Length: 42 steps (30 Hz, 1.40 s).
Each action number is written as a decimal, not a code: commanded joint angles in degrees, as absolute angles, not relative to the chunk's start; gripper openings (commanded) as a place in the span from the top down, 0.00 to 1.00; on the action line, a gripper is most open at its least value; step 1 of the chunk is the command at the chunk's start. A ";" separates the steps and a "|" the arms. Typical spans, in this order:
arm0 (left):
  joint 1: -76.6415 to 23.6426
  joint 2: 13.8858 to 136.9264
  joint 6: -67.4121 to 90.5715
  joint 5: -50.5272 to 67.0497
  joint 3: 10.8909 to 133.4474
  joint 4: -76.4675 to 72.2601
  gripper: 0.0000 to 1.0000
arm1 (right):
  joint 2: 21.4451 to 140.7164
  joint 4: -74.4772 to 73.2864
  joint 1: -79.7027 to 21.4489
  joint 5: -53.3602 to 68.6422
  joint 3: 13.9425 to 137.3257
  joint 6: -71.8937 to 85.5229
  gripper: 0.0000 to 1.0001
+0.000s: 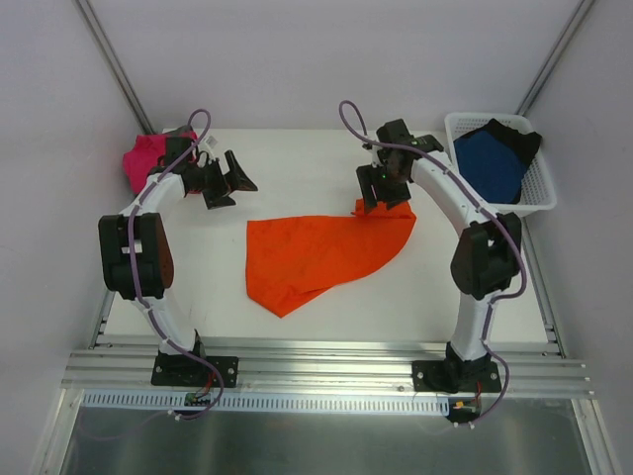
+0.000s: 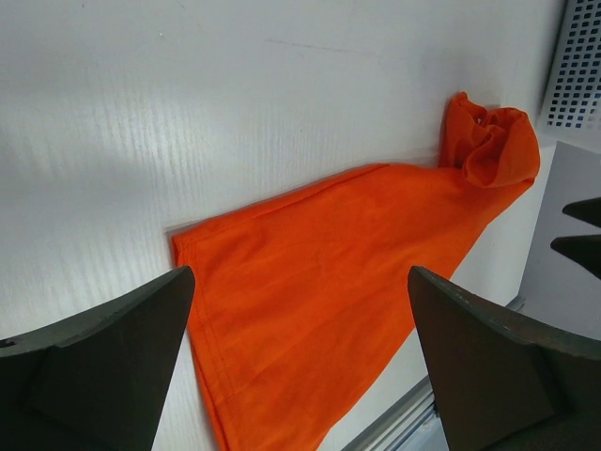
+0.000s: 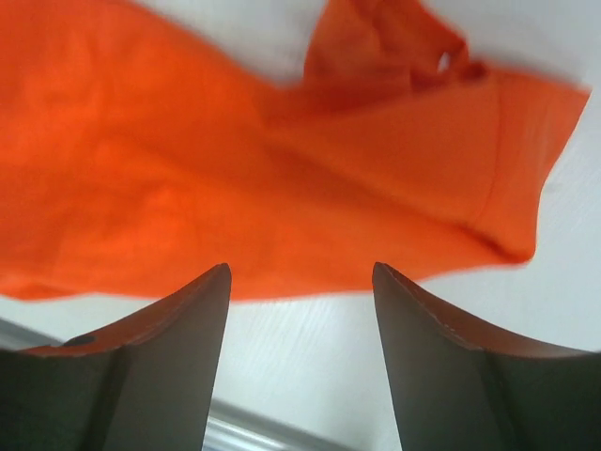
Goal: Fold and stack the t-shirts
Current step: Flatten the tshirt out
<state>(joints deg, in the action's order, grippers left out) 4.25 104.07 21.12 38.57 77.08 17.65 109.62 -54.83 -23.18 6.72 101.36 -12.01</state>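
Note:
The orange t-shirt [image 1: 321, 255] lies spread and partly folded in the middle of the white table, with a bunched corner at its upper right. It also shows in the left wrist view [image 2: 338, 272] and the right wrist view [image 3: 235, 178]. My left gripper [image 1: 233, 180] is open and empty, hovering to the upper left of the shirt. My right gripper [image 1: 381, 195] is open and empty, just above the shirt's bunched corner. The magenta-pink t-shirt [image 1: 141, 161] sits crumpled at the far left corner. The dark blue t-shirt [image 1: 488, 161] and the black one [image 1: 516, 136] lie in the basket.
The white mesh basket [image 1: 539, 194] stands at the table's far right and shows at the edge of the left wrist view [image 2: 575, 66]. A metal rail [image 1: 326, 361] runs along the near table edge by the arm bases.

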 commanded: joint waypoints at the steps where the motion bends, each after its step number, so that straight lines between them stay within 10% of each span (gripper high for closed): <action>1: 5.01 104.15 21.89 40.69 78.84 18.63 0.01 | 114.77 -53.53 -23.38 6.59 110.71 -11.43 0.34; 39: 5.63 103.10 20.04 39.90 77.52 21.18 0.01 | 128.76 -52.12 -25.84 3.70 112.41 -13.88 0.39; 42: 5.71 103.01 19.95 39.81 77.34 21.18 0.01 | 129.64 -51.94 -26.02 3.34 112.94 -14.50 0.51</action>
<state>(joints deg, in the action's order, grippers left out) 5.37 104.66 19.94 38.79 77.06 20.08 129.14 -51.57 -25.47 4.80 110.34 -13.30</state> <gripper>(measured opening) 0.992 0.551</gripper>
